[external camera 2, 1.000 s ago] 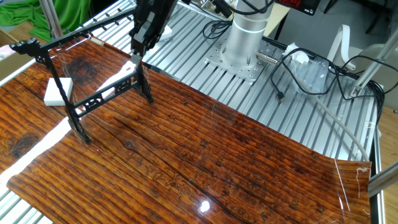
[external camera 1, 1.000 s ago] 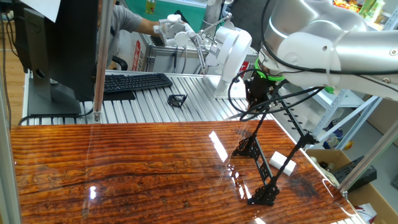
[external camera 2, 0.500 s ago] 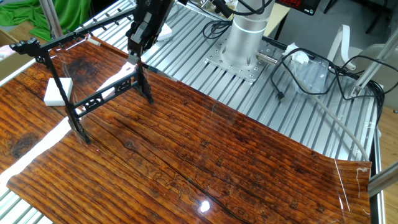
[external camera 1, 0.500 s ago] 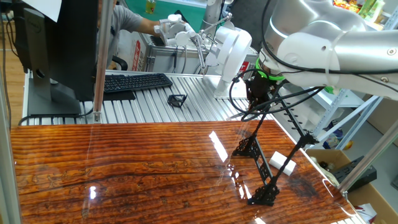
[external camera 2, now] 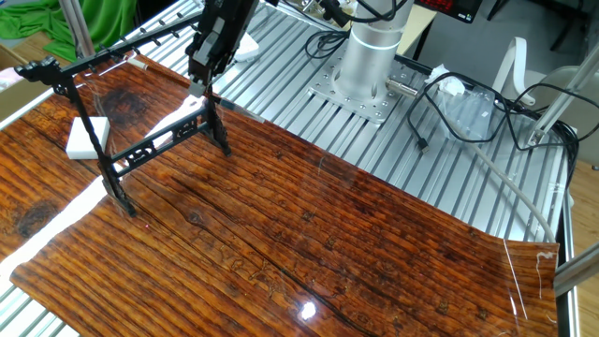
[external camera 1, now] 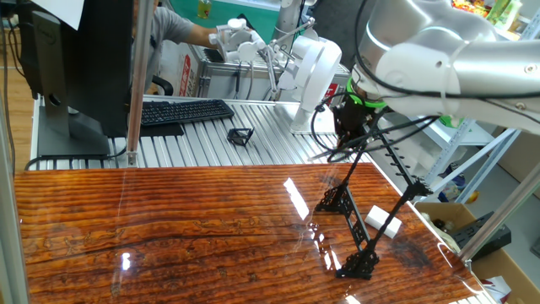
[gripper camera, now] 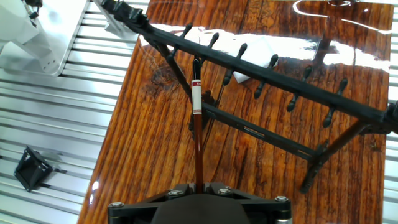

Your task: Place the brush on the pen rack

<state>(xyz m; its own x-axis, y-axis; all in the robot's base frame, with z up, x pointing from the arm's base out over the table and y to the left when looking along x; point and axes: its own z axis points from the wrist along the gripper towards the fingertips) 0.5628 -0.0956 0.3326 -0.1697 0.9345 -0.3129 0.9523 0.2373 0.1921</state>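
My gripper (gripper camera: 199,185) is shut on the lower end of the brush (gripper camera: 198,134), a thin dark reddish stick with a pale band near its far tip. In the hand view the brush points straight ahead, and its tip reaches the near edge of the pen rack's (gripper camera: 281,82) top bar, between two pegs. Whether it touches the bar I cannot tell. The pen rack (external camera 1: 355,221) is a long black frame with lattice feet, standing on the wooden board. From the other fixed view, the gripper (external camera 2: 199,86) hangs above the rack's (external camera 2: 142,154) right end.
A white block (external camera 2: 88,138) lies on the board beside the rack. A small black wire frame (external camera 1: 240,135) and a keyboard (external camera 1: 181,110) sit on the ribbed metal table behind the board. The robot base (external camera 2: 367,56) stands at the back, with cables to its right.
The gripper, still holding the brush, has shifted slightly to the left in the other fixed view. The rack and block have not moved.
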